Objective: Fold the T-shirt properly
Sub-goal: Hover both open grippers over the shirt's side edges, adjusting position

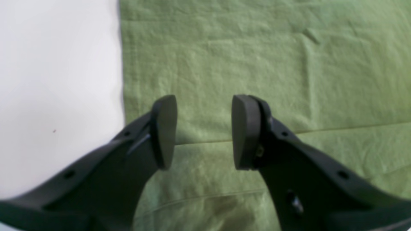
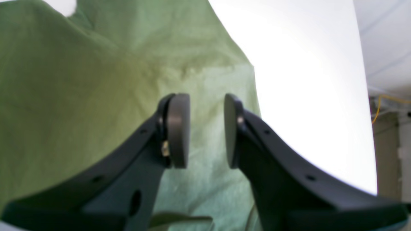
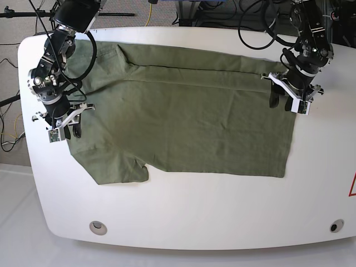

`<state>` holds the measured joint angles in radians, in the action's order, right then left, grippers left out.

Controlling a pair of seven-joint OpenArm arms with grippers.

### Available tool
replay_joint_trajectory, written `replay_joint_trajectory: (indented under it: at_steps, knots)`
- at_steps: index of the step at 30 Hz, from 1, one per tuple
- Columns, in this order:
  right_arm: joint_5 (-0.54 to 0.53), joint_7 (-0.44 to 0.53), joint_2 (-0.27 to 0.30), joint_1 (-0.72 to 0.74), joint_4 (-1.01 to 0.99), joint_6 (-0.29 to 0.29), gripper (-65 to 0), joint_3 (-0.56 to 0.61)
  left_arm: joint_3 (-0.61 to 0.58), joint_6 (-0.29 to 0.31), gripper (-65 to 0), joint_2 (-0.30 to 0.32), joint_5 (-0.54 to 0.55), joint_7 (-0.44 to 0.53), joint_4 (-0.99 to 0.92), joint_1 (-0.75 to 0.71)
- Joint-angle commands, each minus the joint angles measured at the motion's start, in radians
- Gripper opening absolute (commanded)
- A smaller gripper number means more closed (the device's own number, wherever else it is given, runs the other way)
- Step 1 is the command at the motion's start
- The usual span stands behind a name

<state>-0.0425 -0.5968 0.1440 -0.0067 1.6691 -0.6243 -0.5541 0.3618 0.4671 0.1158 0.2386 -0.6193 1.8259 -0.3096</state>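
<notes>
T-shirt [image 3: 183, 122] flat on table [image 3: 194, 211]

The white table [image 3: 183, 206] has rounded corners and a smooth, bare-looking top. Two small round fittings sit in it along the near edge, one grey disc [image 3: 98, 226] toward the left corner and another [image 3: 334, 226] toward the right corner. A red mark [image 3: 352, 186] shows at the table's right edge, cut off by the picture. Behind the far edge, black cables [image 3: 256, 22] loop down, and a yellow cable [image 3: 149, 12] hangs beside them. Under and around the table lies a pale floor [image 3: 16, 222].
</notes>
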Motion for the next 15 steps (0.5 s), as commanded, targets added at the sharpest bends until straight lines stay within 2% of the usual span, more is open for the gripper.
replay_joint_trajectory:
  at_steps: [1,5,15]
  knots:
    - [0.004,0.026,0.012,0.013,0.021,0.01,-48.0,-0.005,0.003,-0.003,-38.5,0.002,0.006,0.025,0.023,0.01]
    - [0.009,0.024,0.012,0.014,0.014,0.011,-48.0,-0.004,0.004,-0.003,-38.4,0.004,0.007,0.026,0.025,0.01]
    - [0.005,0.035,0.028,0.057,-0.114,0.0,-48.4,-0.009,0.006,0.0,-31.5,0.022,0.017,0.034,0.03,0.009]
